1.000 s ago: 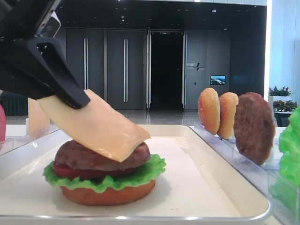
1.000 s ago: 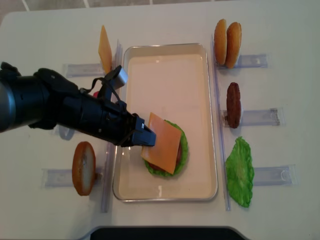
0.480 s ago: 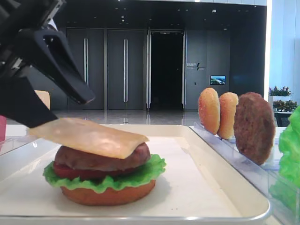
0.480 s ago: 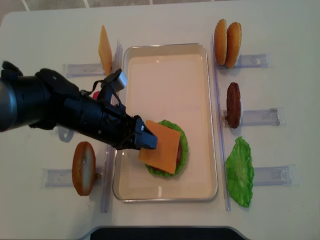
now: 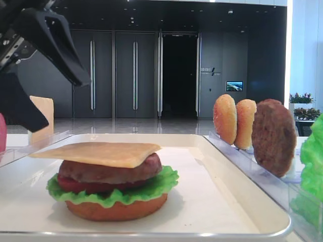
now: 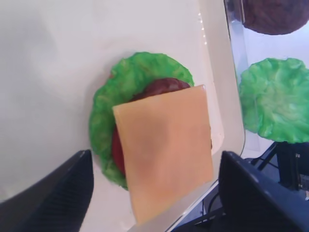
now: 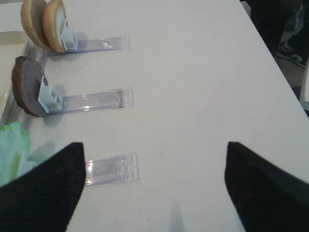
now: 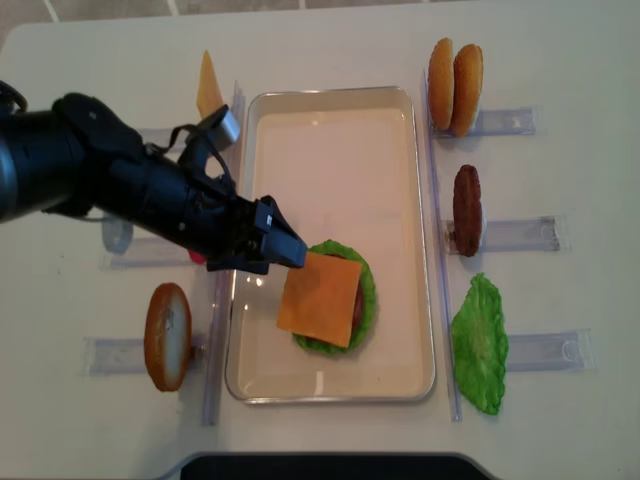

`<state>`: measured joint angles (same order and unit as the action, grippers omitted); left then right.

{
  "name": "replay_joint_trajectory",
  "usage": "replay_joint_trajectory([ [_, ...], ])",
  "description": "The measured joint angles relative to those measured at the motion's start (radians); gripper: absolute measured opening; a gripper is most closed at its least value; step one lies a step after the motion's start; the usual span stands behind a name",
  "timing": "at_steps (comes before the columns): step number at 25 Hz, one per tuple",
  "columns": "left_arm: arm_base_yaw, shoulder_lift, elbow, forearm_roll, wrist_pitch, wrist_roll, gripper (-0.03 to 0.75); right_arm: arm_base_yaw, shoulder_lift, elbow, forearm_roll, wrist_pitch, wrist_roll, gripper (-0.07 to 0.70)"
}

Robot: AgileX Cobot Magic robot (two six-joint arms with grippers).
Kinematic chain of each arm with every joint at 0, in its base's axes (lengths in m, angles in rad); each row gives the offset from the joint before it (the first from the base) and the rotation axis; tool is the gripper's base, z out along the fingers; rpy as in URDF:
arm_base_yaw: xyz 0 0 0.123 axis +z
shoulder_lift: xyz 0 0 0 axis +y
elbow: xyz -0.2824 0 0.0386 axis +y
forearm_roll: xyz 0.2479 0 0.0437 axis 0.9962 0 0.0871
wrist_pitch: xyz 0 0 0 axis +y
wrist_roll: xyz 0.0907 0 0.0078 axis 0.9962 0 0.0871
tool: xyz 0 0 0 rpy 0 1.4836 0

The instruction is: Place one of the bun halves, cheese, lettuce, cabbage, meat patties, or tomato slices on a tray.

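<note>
A pale orange cheese slice lies flat on top of a stack in the white tray. Under it sit a meat patty, a red tomato slice, lettuce and a bun half. My left gripper hangs open just above the cheese's left edge, holding nothing; its black fingers frame the cheese in the left wrist view. My right gripper is open over bare table on the right, holding nothing.
Clear racks flank the tray. On the right stand two bun halves, a meat patty and a lettuce leaf. On the left stand another cheese slice and a bun half.
My left gripper opened and let go of the cheese, which dropped from a tilt to lie flat on the patty. The gripper has pulled back up and to the left.
</note>
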<state>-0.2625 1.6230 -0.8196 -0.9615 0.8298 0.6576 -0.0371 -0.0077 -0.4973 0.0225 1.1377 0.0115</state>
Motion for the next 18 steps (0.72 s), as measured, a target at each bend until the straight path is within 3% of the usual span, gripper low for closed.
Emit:
replay_joint_trajectory([
  [9,0.027,0.005,-0.276,0.239,0.148,-0.140,0.613,0.000,0.000,0.000,0.000,0.000,0.000,0.587],
  [18,0.163,0.007,-0.583,0.612,0.288,-0.371,0.613,0.000,0.000,0.000,0.000,0.000,0.000,0.587],
])
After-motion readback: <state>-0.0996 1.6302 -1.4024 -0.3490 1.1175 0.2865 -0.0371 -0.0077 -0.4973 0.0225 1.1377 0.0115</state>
